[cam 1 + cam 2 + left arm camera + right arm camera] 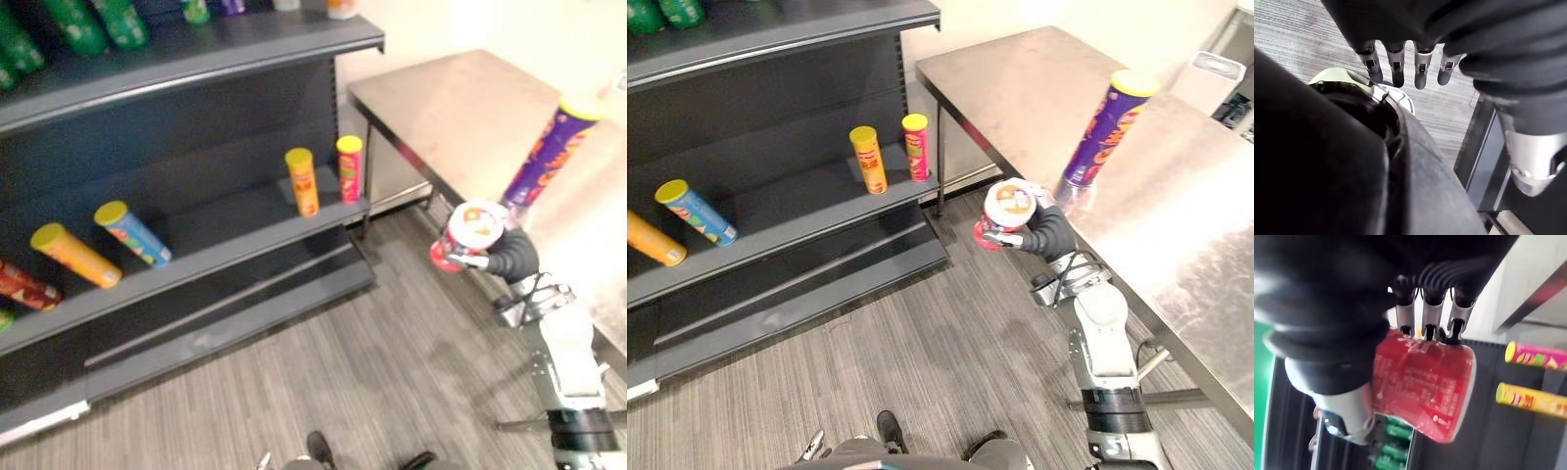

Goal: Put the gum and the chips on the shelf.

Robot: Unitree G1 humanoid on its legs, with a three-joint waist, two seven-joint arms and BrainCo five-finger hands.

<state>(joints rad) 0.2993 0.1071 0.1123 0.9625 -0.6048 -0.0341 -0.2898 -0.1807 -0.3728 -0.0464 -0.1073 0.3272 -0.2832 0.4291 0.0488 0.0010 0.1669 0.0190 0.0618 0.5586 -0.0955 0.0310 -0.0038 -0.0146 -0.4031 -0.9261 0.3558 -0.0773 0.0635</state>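
From our head we look down, both eyes sharing the shelf (216, 220), table (1038, 88) and floor (392, 372), our wrist cameras close behind left hand (1396, 68) and right hand (1432, 313)

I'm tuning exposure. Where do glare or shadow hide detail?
Right eye view: glare whitens the steel table beside the purple chips can. Left eye view: the back panel of the shelf lies in shadow. Right wrist view: the red container in the right hand is well lit.

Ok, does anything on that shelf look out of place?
No: the blue can and orange can on the shelf stand upright, like the yellow can and pink can farther along.
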